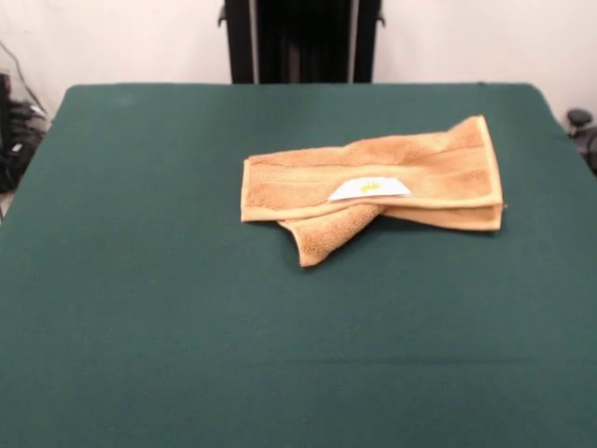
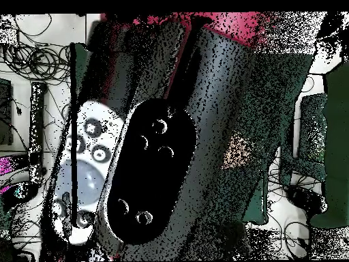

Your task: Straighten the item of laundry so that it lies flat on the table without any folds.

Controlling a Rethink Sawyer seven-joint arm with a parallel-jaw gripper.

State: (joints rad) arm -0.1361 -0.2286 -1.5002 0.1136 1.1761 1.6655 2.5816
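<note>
The orange-tan towel (image 1: 373,177) lies folded and twisted on the dark green table (image 1: 187,308), right of centre towards the far side. Its long body runs left to right, and its right end fans out wider. One corner flap (image 1: 326,238) sticks out towards the near edge. The white care label with yellow print (image 1: 369,189) faces up on the middle of the towel. No gripper shows in the front view. In the overhead view a black oval arm part (image 2: 150,174) and a grey-white arm part (image 2: 88,164) fill much of the picture and hide most of the table and the towel.
The robot's black pedestal (image 1: 300,42) stands behind the table's far edge. Dark cables and gear (image 1: 14,131) lie off the table's left side, and a dark object (image 1: 583,126) sits off its right side. Cables (image 2: 27,48) also show round the overhead view's edges.
</note>
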